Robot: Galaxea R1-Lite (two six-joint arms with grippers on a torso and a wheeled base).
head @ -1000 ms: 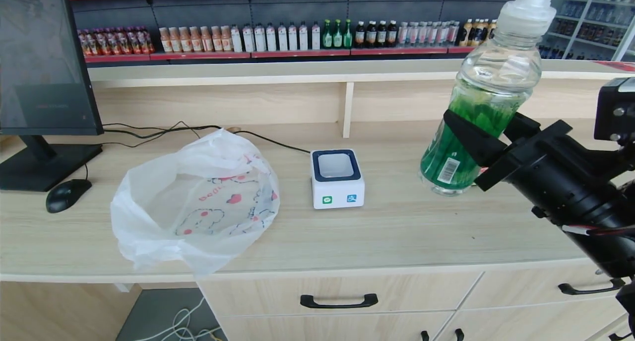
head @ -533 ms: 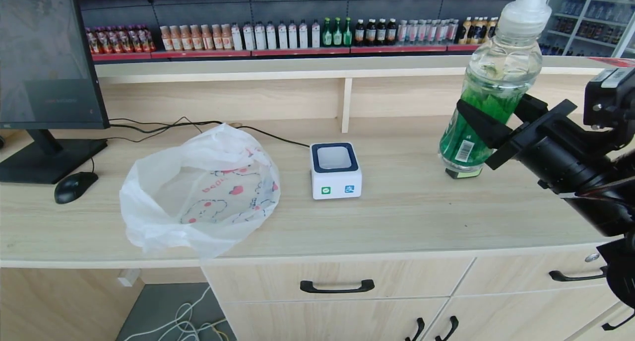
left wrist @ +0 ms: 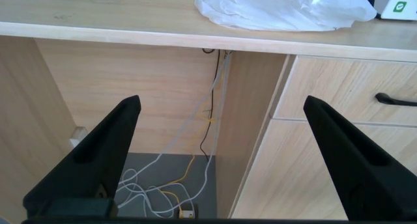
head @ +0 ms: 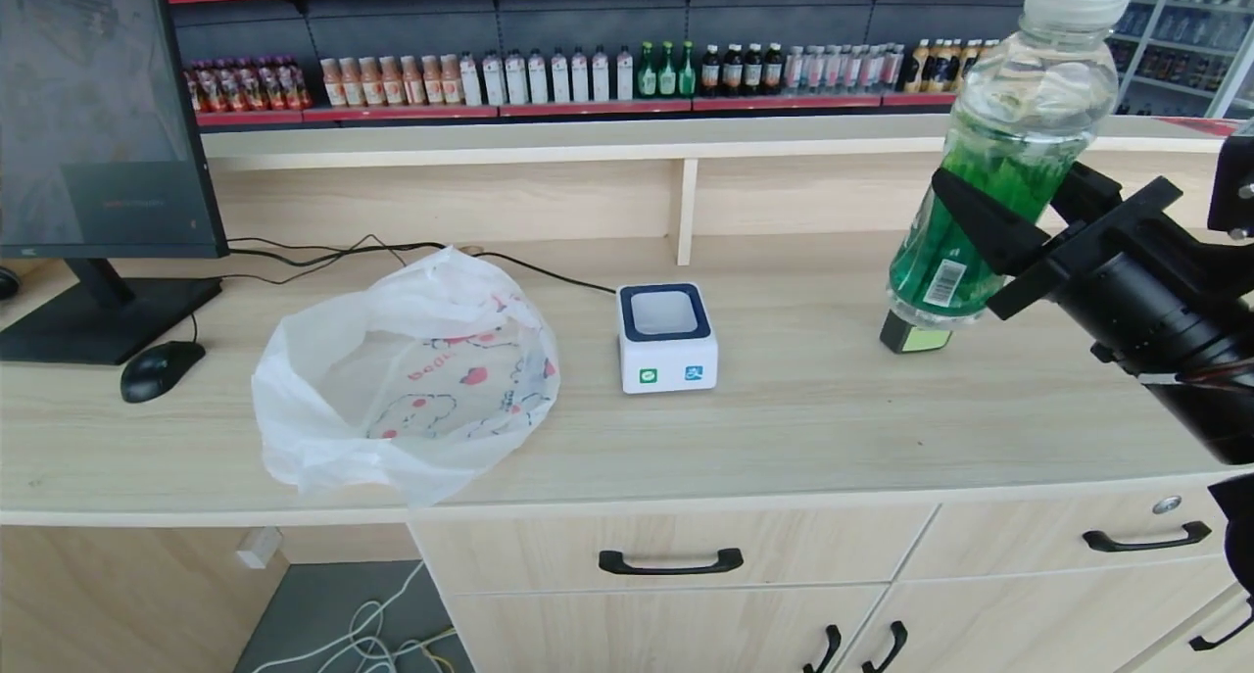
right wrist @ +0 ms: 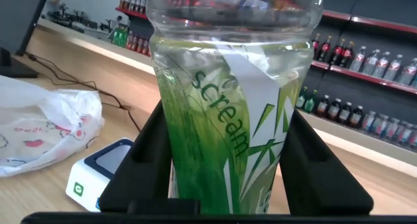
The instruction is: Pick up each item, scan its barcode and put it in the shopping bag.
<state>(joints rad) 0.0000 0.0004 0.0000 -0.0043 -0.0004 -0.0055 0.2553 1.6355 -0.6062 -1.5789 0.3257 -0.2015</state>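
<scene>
Bottle point(head: 989, 164) sits clamped in my right gripper point(head: 1019, 213), held up well right of the scanner point(head: 667, 336), so I'd ease it over and tip the barcode point(head: 942, 282) down at it.

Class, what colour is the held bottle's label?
Bottle label: green with white; clearest in right wrist view.

A pale wood worktop point(head: 803, 428) ran across the shop, with black-handled drawers point(head: 676, 531) beneath it and a raised ledge point(head: 588, 136) behind. Red-edged shelves point(head: 588, 110) of bottles lined the back wall. Loose cables point(head: 358, 634) lay on the grey floor point(head: 304, 604).
</scene>
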